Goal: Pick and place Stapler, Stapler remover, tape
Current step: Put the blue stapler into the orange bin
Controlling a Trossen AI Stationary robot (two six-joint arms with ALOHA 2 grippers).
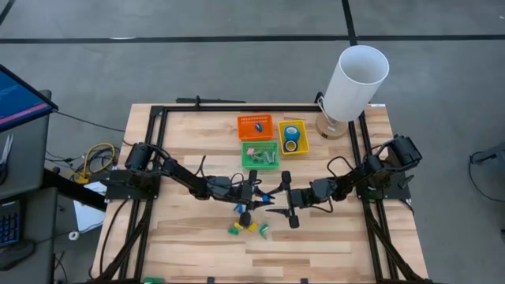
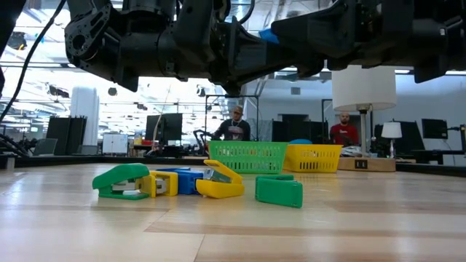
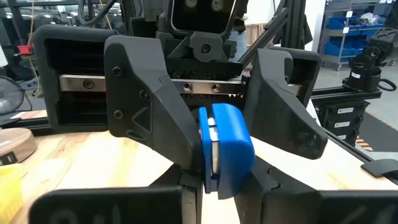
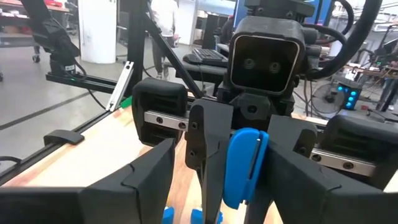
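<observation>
A small blue stapler [image 3: 225, 149] hangs in the air over the middle of the table, between my two grippers, which face each other. My left gripper [image 1: 256, 193] is shut on it. My right gripper [image 1: 279, 197] is open, with its fingers [image 3: 146, 112] standing wide on either side of the stapler. Green, yellow and blue staplers [image 2: 182, 182] lie on the table under the arms. Blue tape rolls [image 1: 291, 136] lie in the yellow basket [image 1: 303, 126]. I cannot make out a stapler remover. My left gripper pinches the blue stapler's two flat sides [image 4: 245, 186] between its two fingers [image 4: 208, 146]. The fingers come level from the table's left. The stapler stands on edge, sticks up above the fingers, and is lifted clear of the table.
An orange basket [image 1: 255, 126] and a green basket [image 1: 259, 154] with small things stand beside the yellow one at the far middle. A white lamp [image 1: 355, 83] stands at the far right corner. People sit in the room beyond the table. The near half of the table has free room.
</observation>
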